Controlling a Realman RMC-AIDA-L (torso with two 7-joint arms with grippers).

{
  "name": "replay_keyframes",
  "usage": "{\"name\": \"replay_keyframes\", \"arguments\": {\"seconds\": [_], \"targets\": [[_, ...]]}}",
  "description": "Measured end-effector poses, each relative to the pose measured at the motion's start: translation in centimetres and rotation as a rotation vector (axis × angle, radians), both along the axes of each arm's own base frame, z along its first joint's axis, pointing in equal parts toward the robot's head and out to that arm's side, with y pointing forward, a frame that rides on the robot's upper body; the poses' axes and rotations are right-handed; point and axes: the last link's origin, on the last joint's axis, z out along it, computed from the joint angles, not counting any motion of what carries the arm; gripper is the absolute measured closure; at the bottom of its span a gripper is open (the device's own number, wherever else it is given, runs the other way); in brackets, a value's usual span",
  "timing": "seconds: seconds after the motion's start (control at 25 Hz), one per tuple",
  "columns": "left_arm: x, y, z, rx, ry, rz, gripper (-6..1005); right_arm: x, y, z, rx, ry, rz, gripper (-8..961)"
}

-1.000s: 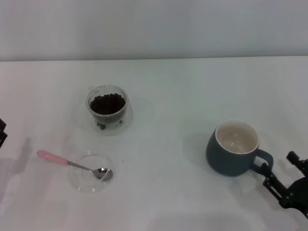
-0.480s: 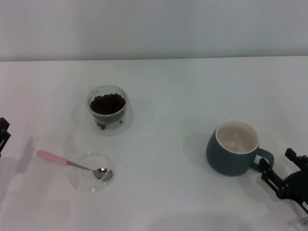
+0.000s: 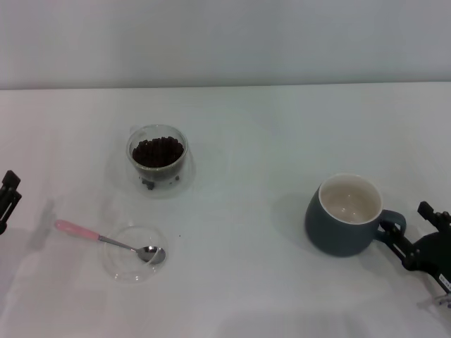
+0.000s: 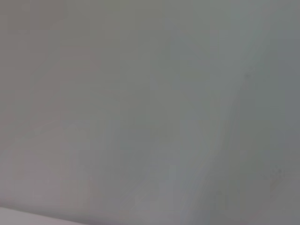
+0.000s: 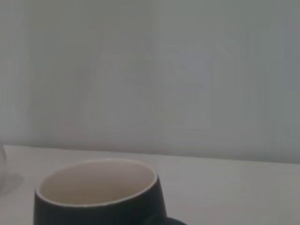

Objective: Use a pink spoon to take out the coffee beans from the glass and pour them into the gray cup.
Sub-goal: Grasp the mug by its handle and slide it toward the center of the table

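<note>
On the white table point(image 3: 268, 141) the gray cup point(image 3: 344, 217) stands upright toward the robot's right, its cream inside bare and its loop handle pointing at the right gripper point(image 3: 407, 243). That gripper sits low at the table's right edge with its dark fingers right at the handle, one on either side of the loop as far as I can see, but I cannot tell whether they are pressing on it or merely close around it. From the right wrist camera the cup point(image 5: 101, 194) fills the lower part of the picture, rim and white interior plain to see, with the start of the handle just showing. Well apart from it, toward the robot's left and farther back, the glass point(image 3: 158, 157) stands upright, filled with coffee beans point(image 3: 158, 151), and a few more beans lie low down in or against its base. Nearer the robot, on the left side, the pink spoon point(image 3: 109, 241) lies with its metal bowl resting in a shallow clear dish point(image 3: 134, 252) and its pink handle reaching out over the rim toward the left edge. The left gripper point(image 3: 7, 201) is only just in sight at that left edge, away from the spoon, and I cannot tell how far open it is; its wrist camera shows nothing but plain pale surface.
</note>
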Motion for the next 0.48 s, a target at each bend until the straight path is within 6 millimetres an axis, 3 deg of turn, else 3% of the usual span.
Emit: {"name": "replay_keyframes", "arguments": {"seconds": [0.16, 0.4, 0.48], "targets": [[0.1, 0.1, 0.0, -0.001, 0.000, -0.002, 214, -0.3, 0.4, -0.2, -0.012, 0.002, 0.017, 185], [0.1, 0.2, 0.0, -0.001, -0.001, -0.003, 214, -1.0, 0.8, -0.4, -0.017, 0.016, 0.046, 314], [0.1, 0.2, 0.0, -0.001, -0.001, -0.003, 214, -1.1, 0.9, -0.4, -0.017, 0.022, 0.050, 396]]}}
